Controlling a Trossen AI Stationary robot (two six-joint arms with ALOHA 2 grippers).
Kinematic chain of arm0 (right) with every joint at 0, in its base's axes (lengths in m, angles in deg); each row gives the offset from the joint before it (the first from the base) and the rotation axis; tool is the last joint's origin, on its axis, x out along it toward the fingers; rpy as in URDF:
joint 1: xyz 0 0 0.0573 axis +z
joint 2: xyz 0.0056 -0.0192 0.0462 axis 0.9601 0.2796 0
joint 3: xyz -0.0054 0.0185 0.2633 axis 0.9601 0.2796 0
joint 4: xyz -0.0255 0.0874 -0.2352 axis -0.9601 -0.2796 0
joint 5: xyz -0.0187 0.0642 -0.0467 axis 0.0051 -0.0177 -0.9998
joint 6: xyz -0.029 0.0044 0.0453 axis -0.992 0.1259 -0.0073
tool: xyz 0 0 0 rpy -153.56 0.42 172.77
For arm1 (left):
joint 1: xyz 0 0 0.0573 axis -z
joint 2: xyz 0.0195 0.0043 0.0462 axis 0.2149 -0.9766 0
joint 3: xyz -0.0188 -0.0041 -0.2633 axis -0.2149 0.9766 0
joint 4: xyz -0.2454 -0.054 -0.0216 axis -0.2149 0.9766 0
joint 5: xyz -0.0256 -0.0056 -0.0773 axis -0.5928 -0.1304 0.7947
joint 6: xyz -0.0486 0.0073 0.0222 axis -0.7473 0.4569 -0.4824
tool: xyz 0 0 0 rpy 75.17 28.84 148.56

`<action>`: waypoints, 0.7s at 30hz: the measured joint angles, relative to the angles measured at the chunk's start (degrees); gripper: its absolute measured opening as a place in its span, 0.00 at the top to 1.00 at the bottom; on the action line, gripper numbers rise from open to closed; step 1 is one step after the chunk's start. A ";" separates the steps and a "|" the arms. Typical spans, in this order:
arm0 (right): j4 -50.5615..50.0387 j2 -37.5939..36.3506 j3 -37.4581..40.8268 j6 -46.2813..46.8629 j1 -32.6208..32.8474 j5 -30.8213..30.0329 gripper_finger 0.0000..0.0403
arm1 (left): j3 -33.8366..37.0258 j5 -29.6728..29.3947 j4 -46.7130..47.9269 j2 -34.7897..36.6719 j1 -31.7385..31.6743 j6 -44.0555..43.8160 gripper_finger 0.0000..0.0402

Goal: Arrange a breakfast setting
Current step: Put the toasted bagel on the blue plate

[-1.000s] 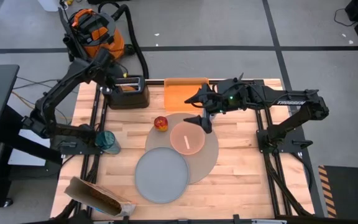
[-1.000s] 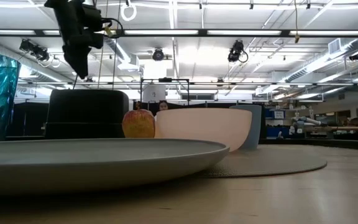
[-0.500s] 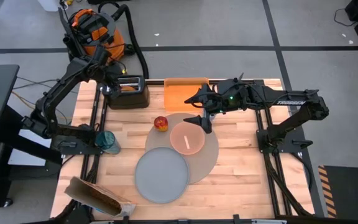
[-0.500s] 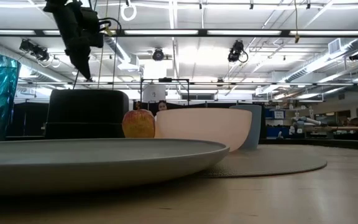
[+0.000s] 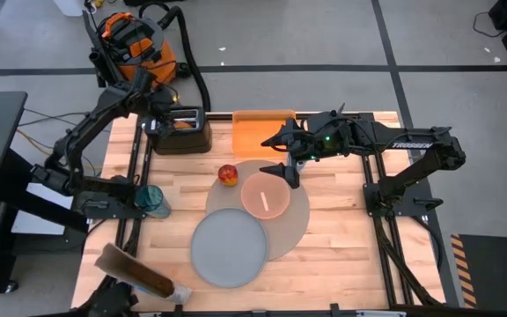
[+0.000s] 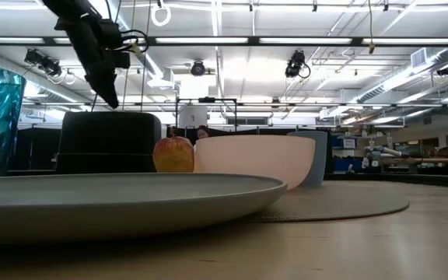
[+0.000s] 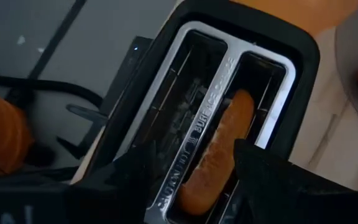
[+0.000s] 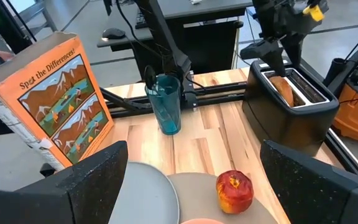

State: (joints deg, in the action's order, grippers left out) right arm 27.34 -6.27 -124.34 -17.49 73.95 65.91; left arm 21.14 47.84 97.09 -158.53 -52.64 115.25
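A black toaster stands at the table's far left with the bagel upright in one slot. My left gripper hangs open just above the toaster, tilted, with a finger on either side of the bagel and clear of it. A pink bowl and a red-yellow apple sit on the round mat. The grey plate overlaps the mat's near left edge. A light-blue cup stands behind the bowl. My right gripper waits open above the mat's far edge.
An orange board lies right of the toaster. A teal glass stands at the left edge. A cereal box is at the near left corner. Bare wood lies right of the mat.
My left gripper has sunk toward the toaster's top and tipped over at a slant, its fingers now reaching down at the bagel's slot. The cereal box at the near left corner has shifted a little.
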 joint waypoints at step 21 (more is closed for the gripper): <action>0.00 0.00 0.00 0.07 0.00 -1.51 0.07 | 0.00 1.84 3.82 -4.38 -0.25 4.44 0.52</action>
State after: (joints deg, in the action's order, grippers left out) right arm 27.34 -6.27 -124.34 -17.41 73.95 64.40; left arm 21.14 49.68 100.91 -162.91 -52.89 119.69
